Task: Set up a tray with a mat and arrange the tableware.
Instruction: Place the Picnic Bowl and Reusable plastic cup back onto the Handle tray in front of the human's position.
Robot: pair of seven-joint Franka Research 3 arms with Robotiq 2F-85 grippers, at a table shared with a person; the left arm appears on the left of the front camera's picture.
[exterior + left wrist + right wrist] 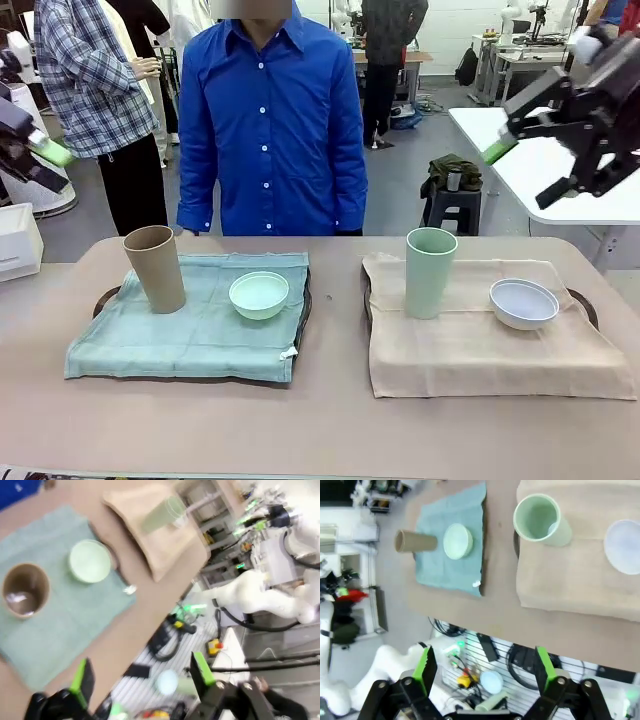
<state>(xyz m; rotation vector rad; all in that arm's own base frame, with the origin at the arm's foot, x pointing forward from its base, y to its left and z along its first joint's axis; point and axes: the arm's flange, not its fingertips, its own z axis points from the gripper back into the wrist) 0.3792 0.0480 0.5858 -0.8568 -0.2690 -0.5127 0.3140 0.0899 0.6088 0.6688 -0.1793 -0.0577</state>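
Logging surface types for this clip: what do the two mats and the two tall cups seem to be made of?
The teal mat and the beige mat look like woven cloth, soft and matte: they wrinkle and drape over the trays. The tan cup and the pale green cup look like matte plastic or a fibre composite: smooth, even walls, no glaze shine. Which one is uncertain.

Mats mostly hide both trays (104,298); white bowl (624,546) cropped.

Bare table (335,400) between the mats gives passage; tan cup (155,267) and green cup (430,271) obstruct.
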